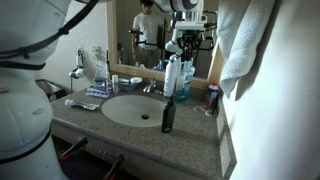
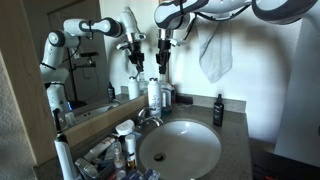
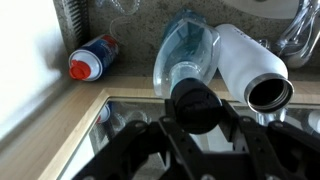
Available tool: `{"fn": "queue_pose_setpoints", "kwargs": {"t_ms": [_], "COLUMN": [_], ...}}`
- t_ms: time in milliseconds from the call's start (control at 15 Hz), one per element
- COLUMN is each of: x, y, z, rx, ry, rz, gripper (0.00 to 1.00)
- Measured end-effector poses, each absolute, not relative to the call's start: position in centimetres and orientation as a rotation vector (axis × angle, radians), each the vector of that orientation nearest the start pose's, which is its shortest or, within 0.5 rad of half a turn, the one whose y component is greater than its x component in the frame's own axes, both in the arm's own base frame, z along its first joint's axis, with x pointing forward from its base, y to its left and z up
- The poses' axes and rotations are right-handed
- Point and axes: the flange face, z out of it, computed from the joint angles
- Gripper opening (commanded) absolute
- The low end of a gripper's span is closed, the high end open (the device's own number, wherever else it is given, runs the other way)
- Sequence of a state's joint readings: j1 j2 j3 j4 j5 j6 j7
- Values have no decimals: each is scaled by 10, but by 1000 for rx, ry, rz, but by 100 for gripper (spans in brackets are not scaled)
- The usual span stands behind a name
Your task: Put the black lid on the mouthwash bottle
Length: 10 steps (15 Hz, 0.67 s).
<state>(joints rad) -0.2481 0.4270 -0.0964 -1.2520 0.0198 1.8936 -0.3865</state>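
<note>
Your end effector [image 3: 198, 118] is narrowed onto the black lid [image 3: 193, 98], which sits gripped between the two dark fingers [image 3: 160, 135] in the wrist view. From that camera the lid lies directly over the neck of the mouthwash bottle [image 3: 190, 45], the clear one with blue-teal liquid. You cannot tell from this angle whether the lid already touches the mouth or is just above it.

The mouthwash bottle stands upright at the back of the worktop [image 1: 190, 140], against the mirror and behind the sink basin [image 1: 125, 110]. A taller white bottle [image 3: 250, 70] stands just beside it, touching or nearly so, its dark open top showing. On the bottle's other side, near the wall corner, is a red-and-blue can [image 3: 90, 60].

In both exterior views your arm comes down from above, with the end effector [image 1: 185, 42] over the cluster of bottles. A small dark bottle [image 1: 168, 115] stands apart from them at the front edge of the basin, and a towel [image 1: 245, 45] hangs beside the mirror.
</note>
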Motion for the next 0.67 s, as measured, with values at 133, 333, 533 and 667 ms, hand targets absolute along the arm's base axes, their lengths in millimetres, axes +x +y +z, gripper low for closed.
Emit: {"fn": "queue_pose_setpoints", "kwargs": {"t_ms": [133,333,533,667], "x": [672,674,673,673], "y": [-220,-218,-216,-214], "z": [538,538,538,537], "rx": [-3217,-3213,-3209,-3206], "ry": [-90,-97,-102,-108], "rz": [-306,-281,-240,-207], "gripper": [20,20,20,20]}}
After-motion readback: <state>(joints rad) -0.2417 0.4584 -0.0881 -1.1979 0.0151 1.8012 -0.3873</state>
